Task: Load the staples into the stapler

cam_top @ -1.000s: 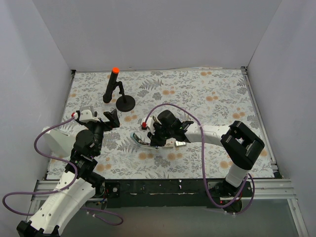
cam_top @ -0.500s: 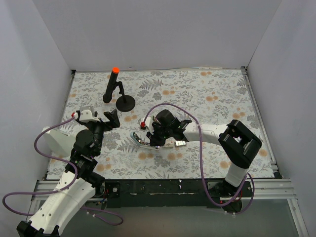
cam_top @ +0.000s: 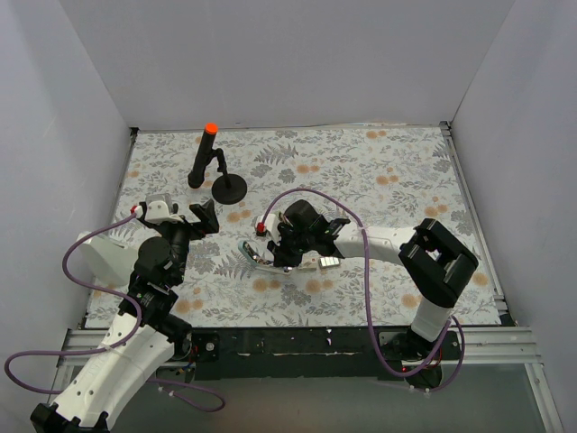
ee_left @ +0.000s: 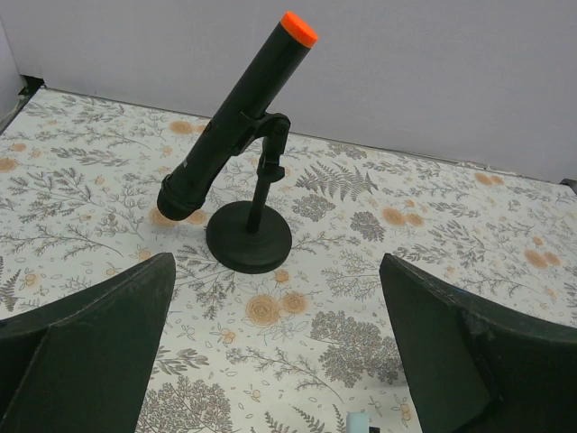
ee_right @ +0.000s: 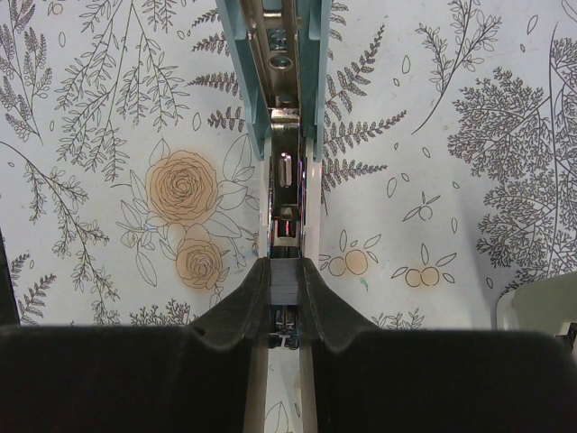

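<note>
Near the middle of the counter (cam_top: 388,180), pinched the staples (ee_right: 286,285) in the right gripper (ee_right: 286,275), jaws narrow, dead in line over the silver channel of the stapler (ee_right: 287,180). Couldn't tell whether block and channel touched. Lay open and flat, that stapler. Spotted a small pale box (cam_top: 329,262) just to its right. Over on the left, had the left gripper (ee_left: 276,271) spread wide, gripping nothing, facing a black stand (ee_left: 250,239) with an orange-tipped tube (ee_left: 236,113).
</note>
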`<state>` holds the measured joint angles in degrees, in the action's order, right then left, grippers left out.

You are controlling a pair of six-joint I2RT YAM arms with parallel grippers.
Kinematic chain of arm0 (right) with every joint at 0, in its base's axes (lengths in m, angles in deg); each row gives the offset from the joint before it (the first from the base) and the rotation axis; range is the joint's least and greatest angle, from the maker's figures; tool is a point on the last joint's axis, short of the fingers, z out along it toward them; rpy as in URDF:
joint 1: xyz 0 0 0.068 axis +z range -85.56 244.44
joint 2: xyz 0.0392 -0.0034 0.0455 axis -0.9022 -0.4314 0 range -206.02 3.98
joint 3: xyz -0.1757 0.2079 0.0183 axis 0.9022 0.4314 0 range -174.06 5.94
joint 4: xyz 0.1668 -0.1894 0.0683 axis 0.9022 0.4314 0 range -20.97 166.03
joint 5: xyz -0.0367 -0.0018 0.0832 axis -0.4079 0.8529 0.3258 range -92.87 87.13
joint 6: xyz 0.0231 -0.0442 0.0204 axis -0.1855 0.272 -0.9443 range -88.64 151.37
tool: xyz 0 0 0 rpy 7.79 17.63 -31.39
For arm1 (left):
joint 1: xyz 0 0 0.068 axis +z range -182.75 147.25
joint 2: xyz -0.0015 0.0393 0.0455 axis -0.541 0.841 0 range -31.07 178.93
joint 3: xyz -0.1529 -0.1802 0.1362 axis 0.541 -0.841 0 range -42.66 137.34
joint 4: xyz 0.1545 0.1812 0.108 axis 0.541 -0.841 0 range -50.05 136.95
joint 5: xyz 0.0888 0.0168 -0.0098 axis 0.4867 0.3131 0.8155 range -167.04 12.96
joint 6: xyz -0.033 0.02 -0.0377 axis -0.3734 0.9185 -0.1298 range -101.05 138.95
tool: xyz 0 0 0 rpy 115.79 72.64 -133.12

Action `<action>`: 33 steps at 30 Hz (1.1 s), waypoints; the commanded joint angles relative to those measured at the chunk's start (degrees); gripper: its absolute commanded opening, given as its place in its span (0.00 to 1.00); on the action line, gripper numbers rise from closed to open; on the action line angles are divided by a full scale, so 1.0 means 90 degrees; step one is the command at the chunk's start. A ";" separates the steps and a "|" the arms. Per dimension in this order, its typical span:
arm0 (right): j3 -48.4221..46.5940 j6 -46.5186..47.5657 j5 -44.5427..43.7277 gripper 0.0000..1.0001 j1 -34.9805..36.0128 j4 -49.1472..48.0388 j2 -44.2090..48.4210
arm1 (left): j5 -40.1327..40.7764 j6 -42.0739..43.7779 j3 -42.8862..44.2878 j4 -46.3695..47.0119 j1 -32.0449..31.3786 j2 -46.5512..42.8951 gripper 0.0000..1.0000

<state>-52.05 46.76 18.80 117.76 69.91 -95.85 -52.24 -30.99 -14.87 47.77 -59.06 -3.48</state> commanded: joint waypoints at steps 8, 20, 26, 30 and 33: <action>-0.0177 0.0027 0.0043 0.24 -0.0006 0.0165 -0.0070 | -0.0060 0.0011 0.0164 -0.0052 0.0061 -0.0029 0.98; -0.0148 0.0037 0.0160 0.34 -0.0006 0.0019 0.0106 | -0.0070 0.0001 0.0164 -0.0052 0.0061 -0.0029 0.98; -0.0050 -0.0060 0.0092 0.36 -0.0006 -0.0040 0.0330 | -0.0079 0.0001 0.0154 -0.0052 0.0061 -0.0048 0.98; 0.0067 -0.0275 -0.0540 0.35 -0.0016 -0.0352 0.0516 | -0.0118 -0.0018 0.0164 -0.0052 0.0061 -0.0068 0.98; 0.0009 -0.0441 -0.0728 0.35 -0.0016 -0.0391 0.0526 | -0.0128 -0.0028 0.0164 -0.0052 0.0071 -0.0078 0.98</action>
<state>-51.59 45.32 16.23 117.76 69.65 -93.92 -52.64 -31.03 -14.87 47.77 -58.80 -3.54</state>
